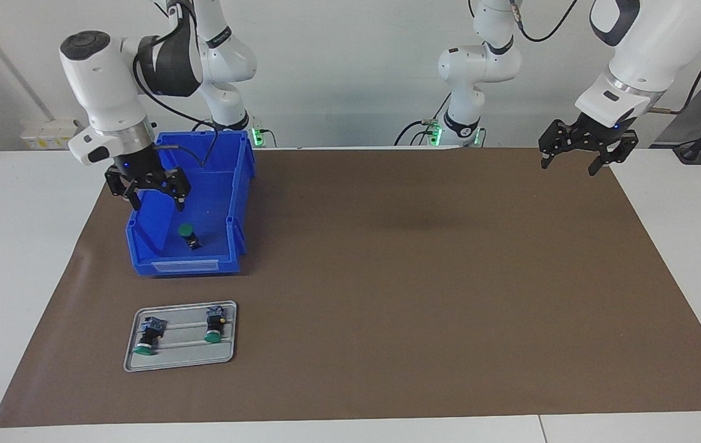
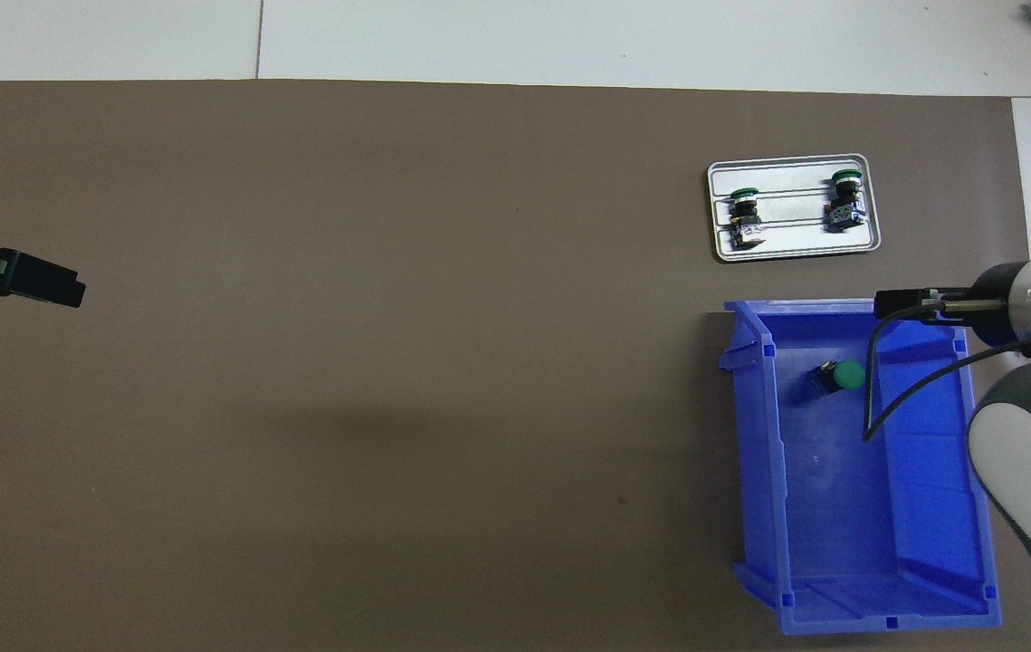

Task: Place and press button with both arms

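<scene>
Blue plastic bin (image 1: 236,203) sits on a brown mat (image 1: 387,277) toward the right arm's end of the table. Inside it lies one green-capped push-button (image 1: 188,234), on the bin floor. The right gripper (image 1: 148,192) hovers above the bin's outer wall, fingers spread open and holding nothing. Farther from the robots than the bin, a grey metal tray (image 1: 180,358) holds two more green-capped buttons (image 1: 214,325). The left gripper (image 1: 585,149) waits in the air over the mat's edge at the left arm's end, fingers open and empty.
</scene>
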`<move>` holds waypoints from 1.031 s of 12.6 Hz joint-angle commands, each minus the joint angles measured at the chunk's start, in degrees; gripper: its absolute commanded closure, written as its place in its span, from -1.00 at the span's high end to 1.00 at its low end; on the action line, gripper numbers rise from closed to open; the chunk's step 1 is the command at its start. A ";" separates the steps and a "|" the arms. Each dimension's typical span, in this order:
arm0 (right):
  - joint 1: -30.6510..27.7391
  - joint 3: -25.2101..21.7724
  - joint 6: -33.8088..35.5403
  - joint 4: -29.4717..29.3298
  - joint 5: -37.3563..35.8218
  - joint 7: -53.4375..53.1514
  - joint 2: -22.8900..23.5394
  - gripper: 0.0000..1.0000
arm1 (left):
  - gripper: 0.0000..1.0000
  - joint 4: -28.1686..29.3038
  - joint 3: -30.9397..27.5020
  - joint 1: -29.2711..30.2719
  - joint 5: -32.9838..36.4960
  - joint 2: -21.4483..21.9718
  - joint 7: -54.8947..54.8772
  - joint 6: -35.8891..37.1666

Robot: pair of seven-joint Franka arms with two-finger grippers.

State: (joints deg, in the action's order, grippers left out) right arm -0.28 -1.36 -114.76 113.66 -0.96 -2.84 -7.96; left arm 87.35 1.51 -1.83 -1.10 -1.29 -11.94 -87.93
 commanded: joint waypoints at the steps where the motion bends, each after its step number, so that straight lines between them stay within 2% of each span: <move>1: -0.86 0.48 9.61 -10.27 0.35 -0.93 2.16 0.99 | 1.00 1.86 0.34 0.25 1.01 1.73 0.60 0.13; 3: -1.57 0.39 17.07 -17.65 -0.09 -0.85 2.86 0.99 | 1.00 1.86 0.34 0.25 1.01 1.73 0.60 0.13; 5: -4.02 0.56 28.13 -29.49 0.79 -0.85 7.58 0.99 | 1.00 1.86 0.34 0.25 1.01 1.73 0.60 0.04; 7: -3.85 0.57 29.76 -29.12 -0.09 -1.02 7.70 1.00 | 1.00 1.86 0.34 0.25 1.01 1.73 0.60 0.13; 9: -3.24 0.57 28.37 -24.57 -0.09 -1.02 5.34 1.00 | 1.00 1.86 0.34 0.25 1.01 1.73 0.60 0.13; 13: -2.80 0.74 28.18 -24.10 -0.18 -0.58 5.06 1.00 | 1.00 1.86 0.34 0.25 1.01 1.73 0.60 0.04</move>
State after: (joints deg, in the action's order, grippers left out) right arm -3.05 -1.01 -86.32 88.13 -1.08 -3.15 -1.62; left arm 87.35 1.51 -1.83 -1.10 -1.29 -11.94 -87.93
